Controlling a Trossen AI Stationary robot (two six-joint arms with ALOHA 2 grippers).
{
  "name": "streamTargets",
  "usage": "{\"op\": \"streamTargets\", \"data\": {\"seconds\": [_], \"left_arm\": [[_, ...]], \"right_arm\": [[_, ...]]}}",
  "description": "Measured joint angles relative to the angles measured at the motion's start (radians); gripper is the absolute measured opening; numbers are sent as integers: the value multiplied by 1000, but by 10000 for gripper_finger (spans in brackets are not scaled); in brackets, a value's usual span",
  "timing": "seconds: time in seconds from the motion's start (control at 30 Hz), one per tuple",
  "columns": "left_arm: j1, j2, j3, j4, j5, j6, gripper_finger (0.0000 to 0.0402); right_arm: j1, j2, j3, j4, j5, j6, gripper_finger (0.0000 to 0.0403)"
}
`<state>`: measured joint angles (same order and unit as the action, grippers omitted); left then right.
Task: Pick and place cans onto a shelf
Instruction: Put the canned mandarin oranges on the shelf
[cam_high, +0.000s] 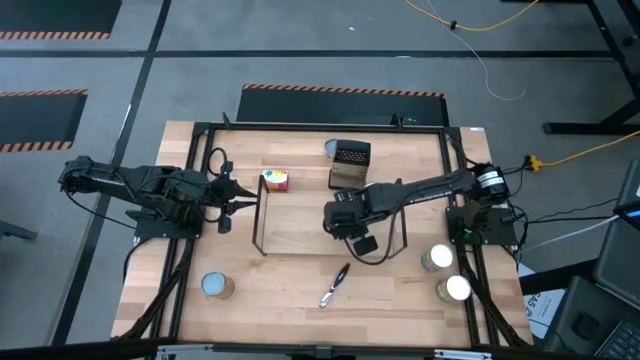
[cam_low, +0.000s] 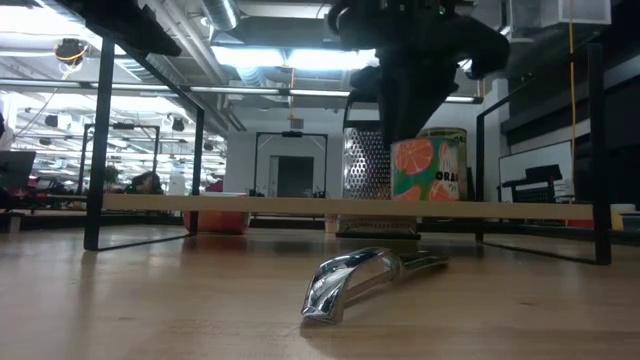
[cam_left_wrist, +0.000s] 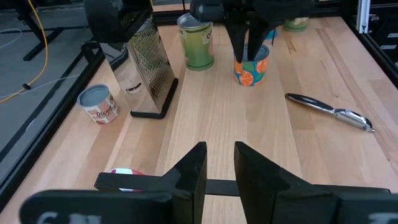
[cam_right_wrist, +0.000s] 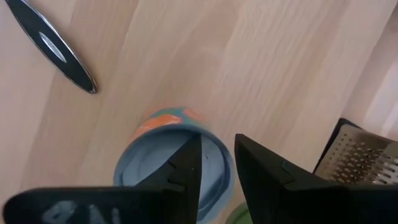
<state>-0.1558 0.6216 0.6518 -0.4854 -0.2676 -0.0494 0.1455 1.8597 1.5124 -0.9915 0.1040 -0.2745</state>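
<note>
Right now the right gripper (cam_right_wrist: 214, 168) hangs over the orange-printed can (cam_left_wrist: 251, 68) on the shelf (cam_high: 262, 215) board, fingers slightly apart, one fingertip inside the rim (the other outside). Lifting off-centre could snag the rim and tip it toward the grater (cam_left_wrist: 148, 68). The left gripper (cam_left_wrist: 219, 168) waits, fingers slightly apart.

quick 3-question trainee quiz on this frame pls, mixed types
1. True or false: the left gripper holds a can.
2. Which can is the right gripper directly over? A. red-labelled can B. orange-patterned can C. green can
3. Name the shiny tool lying on the table, on the near side of the shelf.

Key: 1 false, its fingers are apart with nothing between them. 2 B. 3 peeler.
</note>
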Motion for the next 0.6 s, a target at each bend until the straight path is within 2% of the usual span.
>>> {"op": "streamTargets", "data": {"seconds": [0.27, 0.5, 0.6], "left_arm": [[0, 0, 0, 0, 0, 0, 75], [0, 0, 0, 1, 0, 0, 75], [0, 0, 0, 0, 0, 0, 75]], "right_arm": [[0, 4, 0, -17, 0, 0, 92], [0, 4, 0, -46, -1, 10, 15], [0, 3, 0, -72, 0, 33, 10]]}}
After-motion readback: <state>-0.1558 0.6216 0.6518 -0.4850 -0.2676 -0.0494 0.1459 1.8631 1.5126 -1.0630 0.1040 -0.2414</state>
